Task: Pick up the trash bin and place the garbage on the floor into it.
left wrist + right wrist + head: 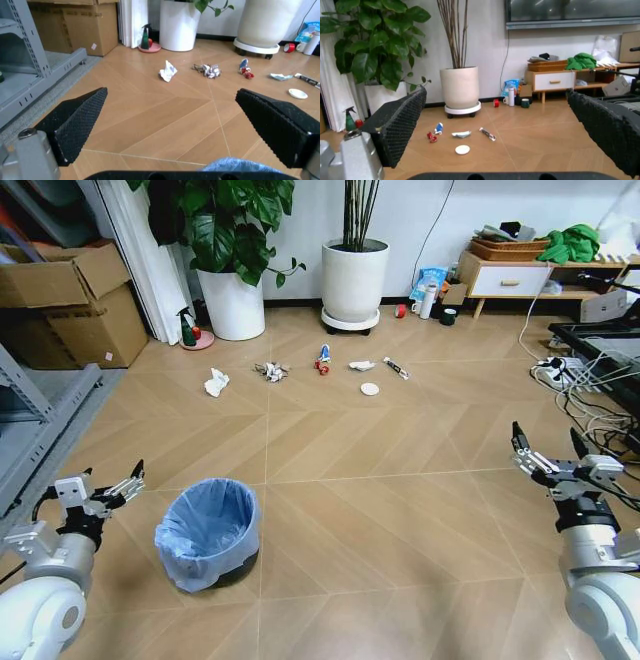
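Observation:
The trash bin, dark and lined with a crinkly light-blue bag, stands upright on the wood floor near my left side. Its bag edge peeks in under the left wrist camera. My left gripper hovers open just left of the bin, apart from it. My right gripper hangs open at the right, holding nothing. Garbage lies in a row farther ahead: a white tissue, grey scraps, a red-blue wrapper, a pale packet, a strip and a white disc.
Two white plant pots stand by the far wall, with a green spray bottle on a pink dish. Cardboard boxes and a grey shelf line the left. Cables and a low cabinet sit right.

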### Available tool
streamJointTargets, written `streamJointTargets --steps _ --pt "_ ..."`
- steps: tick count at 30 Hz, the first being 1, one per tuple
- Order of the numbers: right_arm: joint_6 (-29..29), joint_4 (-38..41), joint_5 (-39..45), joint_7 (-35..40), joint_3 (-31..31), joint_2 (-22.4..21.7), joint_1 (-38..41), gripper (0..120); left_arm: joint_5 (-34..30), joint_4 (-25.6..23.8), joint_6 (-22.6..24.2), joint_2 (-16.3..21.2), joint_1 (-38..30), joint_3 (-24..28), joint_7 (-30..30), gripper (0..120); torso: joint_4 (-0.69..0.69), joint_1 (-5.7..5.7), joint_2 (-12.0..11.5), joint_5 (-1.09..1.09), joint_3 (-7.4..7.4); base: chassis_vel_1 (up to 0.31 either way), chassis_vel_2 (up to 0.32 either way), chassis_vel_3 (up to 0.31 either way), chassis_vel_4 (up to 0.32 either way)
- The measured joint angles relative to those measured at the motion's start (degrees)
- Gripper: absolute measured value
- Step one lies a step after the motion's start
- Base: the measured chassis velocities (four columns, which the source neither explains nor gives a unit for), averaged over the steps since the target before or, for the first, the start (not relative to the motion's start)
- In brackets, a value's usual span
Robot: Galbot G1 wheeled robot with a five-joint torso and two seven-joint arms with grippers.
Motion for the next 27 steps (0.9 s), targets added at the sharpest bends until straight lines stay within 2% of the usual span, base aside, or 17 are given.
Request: streamJointTargets --steps 12,18,20,27 --pt "-0.1 0.5 0.0 0.0 0.4 0.2 -0.7 100 0.1 0.4 -0.1 0.5 -0.1 0.6 0.2 100 0.0 0.0 0.0 0.0 0.0 0.0 0.0 0.0 0.0" --pt "-0.3 0.5 -0.2 0.0 0.3 0.4 -1.1 100 -4.5 3.1 1.9 1.8 -2.0 4.4 -1.5 100 0.0 0.0 0.0 -0.01 0.0 0.0 0.0 0.0 0.0" --pt "-0.3 0.2 -0.7 0.0 0.1 0.7 -2.0 100 -7.7 5.9 3.8 2.6 -3.9 7.2 -3.1 100 0.0 0.0 0.0 0.0 0.0 0.0 0.0 0.0 0.0" --pt "-0.2 -0.2 -1.4 0.0 0.1 0.9 -2.7 100 -9.9 9.4 7.2 4.3 -5.8 11.9 -5.0 100 -0.01 0.0 0.0 0.0 0.0 0.0 0.0 0.0 0.0"
